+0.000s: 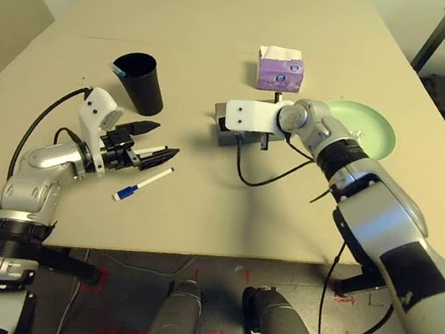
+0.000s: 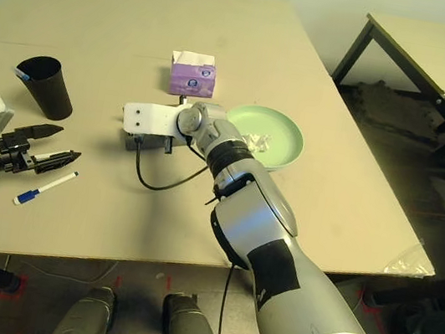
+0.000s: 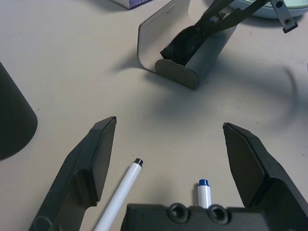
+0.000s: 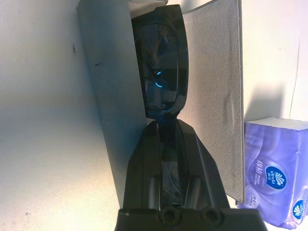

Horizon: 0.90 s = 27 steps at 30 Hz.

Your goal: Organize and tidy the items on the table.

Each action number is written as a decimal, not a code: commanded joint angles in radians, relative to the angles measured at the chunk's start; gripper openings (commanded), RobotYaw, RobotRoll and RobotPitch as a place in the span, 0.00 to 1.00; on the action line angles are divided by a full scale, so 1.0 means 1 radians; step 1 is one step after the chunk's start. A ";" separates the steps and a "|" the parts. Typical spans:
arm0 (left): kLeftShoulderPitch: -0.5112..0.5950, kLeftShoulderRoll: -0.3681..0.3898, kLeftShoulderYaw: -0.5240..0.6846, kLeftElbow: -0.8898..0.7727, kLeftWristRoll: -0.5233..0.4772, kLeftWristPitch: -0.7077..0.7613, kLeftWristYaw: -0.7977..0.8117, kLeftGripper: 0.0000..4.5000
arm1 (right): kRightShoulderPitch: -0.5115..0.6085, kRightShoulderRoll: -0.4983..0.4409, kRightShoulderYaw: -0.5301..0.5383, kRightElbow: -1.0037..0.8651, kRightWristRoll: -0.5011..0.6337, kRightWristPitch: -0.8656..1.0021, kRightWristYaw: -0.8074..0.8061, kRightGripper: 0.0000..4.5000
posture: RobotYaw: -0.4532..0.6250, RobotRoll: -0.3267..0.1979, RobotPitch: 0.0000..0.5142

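Observation:
My left gripper (image 1: 152, 141) hovers open just above a white marker (image 1: 144, 183) with a blue cap, which lies flat on the table (image 1: 229, 16). In the left wrist view the marker's barrel (image 3: 126, 185) runs between the spread fingers (image 3: 94, 159). The black cup (image 1: 141, 81) stands upright behind that gripper, with a blue tip (image 1: 117, 71) poking out at its rim. My right gripper (image 4: 163, 129) is shut on the black sunglasses (image 4: 161, 72), which rest inside the open grey glasses case (image 4: 110, 96) at mid-table (image 1: 229, 136). A crumpled white tissue (image 2: 260, 142) lies on the green plate (image 2: 292, 136).
A purple tissue box (image 1: 280, 69) stands just behind the case. The green plate sits right of my right forearm. A black cable loops from the right wrist across the table (image 1: 267, 177). A second, black-legged table (image 2: 443, 58) stands off to the right.

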 commanded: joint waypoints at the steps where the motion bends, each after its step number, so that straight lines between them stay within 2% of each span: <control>1: -0.008 -0.007 -0.011 0.008 0.009 -0.003 -0.006 1.00 | 0.000 -0.005 -0.016 -0.003 0.002 0.011 0.027 0.04 | 0.43 0.62 0.29; 2: -0.012 -0.008 -0.012 0.011 0.011 -0.004 -0.006 1.00 | -0.002 -0.006 -0.017 -0.004 0.002 0.012 0.026 0.04 | 0.43 0.62 0.29; 3: -0.015 -0.010 -0.013 0.014 0.012 -0.005 -0.007 1.00 | -0.004 -0.007 -0.019 -0.005 0.002 0.012 0.025 0.20 | 0.43 0.62 0.29; 8: -0.030 -0.018 -0.019 0.032 0.021 -0.015 -0.009 1.00 | -0.022 -0.016 -0.028 -0.006 0.001 0.012 0.024 0.58 | 0.42 0.62 0.28; 13: -0.043 -0.021 -0.020 0.053 0.026 -0.028 -0.013 1.00 | -0.088 -0.051 -0.079 -0.049 0.044 0.025 0.114 0.99 | 0.42 0.62 0.26; 16: -0.051 -0.025 -0.021 0.063 0.029 -0.036 -0.014 1.00 | -0.105 -0.087 -0.158 -0.138 0.142 0.102 0.262 0.99 | 0.42 0.62 0.26; 19: -0.054 -0.028 -0.020 0.069 0.032 -0.042 -0.016 1.00 | -0.068 -0.135 -0.224 -0.302 0.230 0.250 0.393 0.99 | 0.42 0.62 0.26; 24: -0.046 -0.033 -0.015 0.066 0.034 -0.049 -0.017 1.00 | 0.131 -0.285 -0.317 -0.746 0.341 0.601 0.494 0.99 | 0.42 0.62 0.27; 27: -0.043 -0.034 -0.016 0.066 0.033 -0.052 -0.021 1.00 | 0.263 -0.333 -0.390 -0.968 0.437 0.755 0.493 0.99 | 0.42 0.62 0.26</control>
